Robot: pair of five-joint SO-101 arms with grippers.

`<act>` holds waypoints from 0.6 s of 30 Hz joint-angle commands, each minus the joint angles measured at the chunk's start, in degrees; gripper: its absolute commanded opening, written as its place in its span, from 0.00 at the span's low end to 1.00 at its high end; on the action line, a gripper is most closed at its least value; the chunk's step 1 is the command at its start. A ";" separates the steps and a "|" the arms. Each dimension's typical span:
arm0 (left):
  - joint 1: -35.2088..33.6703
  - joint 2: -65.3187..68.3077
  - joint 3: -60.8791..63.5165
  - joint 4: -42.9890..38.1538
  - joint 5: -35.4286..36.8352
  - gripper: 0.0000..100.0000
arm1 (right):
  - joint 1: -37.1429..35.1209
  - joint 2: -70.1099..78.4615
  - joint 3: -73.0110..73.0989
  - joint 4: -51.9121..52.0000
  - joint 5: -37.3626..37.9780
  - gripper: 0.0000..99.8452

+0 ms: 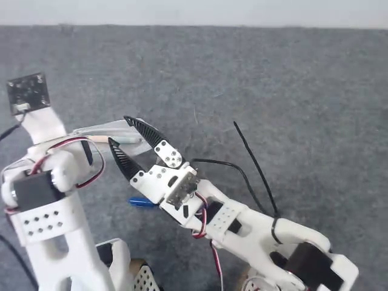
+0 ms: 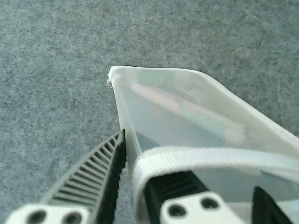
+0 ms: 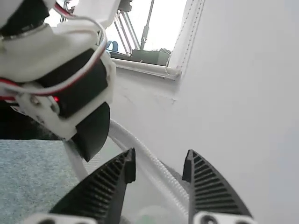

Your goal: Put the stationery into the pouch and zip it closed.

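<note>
In the left wrist view my left gripper (image 2: 135, 156) is shut on the rim of the translucent white pouch (image 2: 196, 116), holding its mouth up off the grey carpet. A pale pen-like item (image 2: 187, 109) lies inside. In the high view the pouch (image 1: 100, 129) sits just ahead of the left arm. My right gripper (image 1: 118, 131) stands open at the pouch's mouth, its black fingers (image 1: 145, 130) on either side of the edge. The right wrist view has the zip edge (image 3: 149, 156) running between the spread jaws of the right gripper (image 3: 160, 157). A blue pen (image 1: 140, 202) lies on the carpet under the right arm.
Grey carpet (image 1: 291, 85) covers the whole table, with open room to the back and right. A black cable (image 1: 254, 163) trails from the right arm across the carpet. The left arm's body (image 3: 70, 88) hangs close beside the right gripper.
</note>
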 commanded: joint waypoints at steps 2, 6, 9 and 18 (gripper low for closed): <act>0.09 -0.09 -2.42 -0.26 -0.26 0.01 | -0.40 -11.56 3.25 4.88 1.05 0.15; 0.09 -0.09 -2.42 -0.26 -0.26 0.01 | -0.22 -19.30 3.69 17.71 0.53 0.15; -0.09 0.00 -2.42 -0.26 -0.26 0.01 | -0.13 -25.01 3.69 25.54 -4.66 0.15; -2.37 0.00 -1.54 -0.70 -0.26 0.01 | -0.13 -40.40 1.67 49.36 -8.44 0.15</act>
